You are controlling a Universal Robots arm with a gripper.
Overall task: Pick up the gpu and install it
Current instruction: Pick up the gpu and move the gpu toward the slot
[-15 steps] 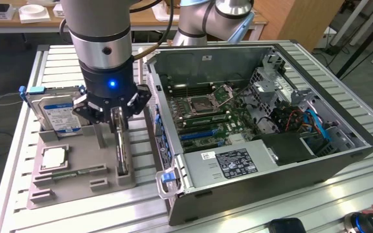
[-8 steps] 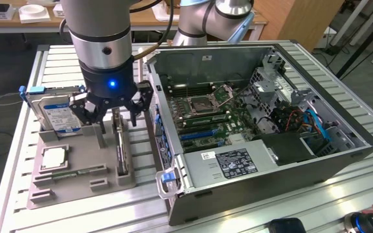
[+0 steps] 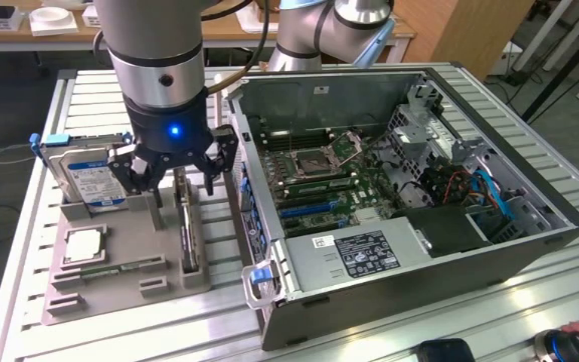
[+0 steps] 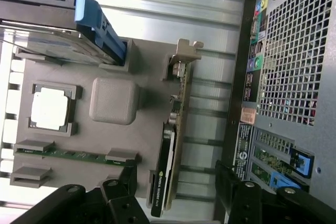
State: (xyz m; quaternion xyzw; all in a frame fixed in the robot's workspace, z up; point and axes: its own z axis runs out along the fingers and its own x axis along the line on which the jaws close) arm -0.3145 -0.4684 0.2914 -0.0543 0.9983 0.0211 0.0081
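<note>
Gripper (image 3: 174,187), jaws spread and empty, is hovering over the gpu (image 3: 187,237) standing on edge in the grey holder (image 3: 118,283); any off-centre descent is risking a fingertip striking the card.

A slatted aluminium table (image 3: 531,298) carries two things directly. A grey moulded holder block (image 3: 108,294) sits near the table's edge on the exterior view's left. An open computer case (image 3: 400,294) lies just beside it, reaching toward the opposite edge.

Thin black gpu (image 3: 187,226) on edge in the grey holder (image 3: 118,290)
</note>
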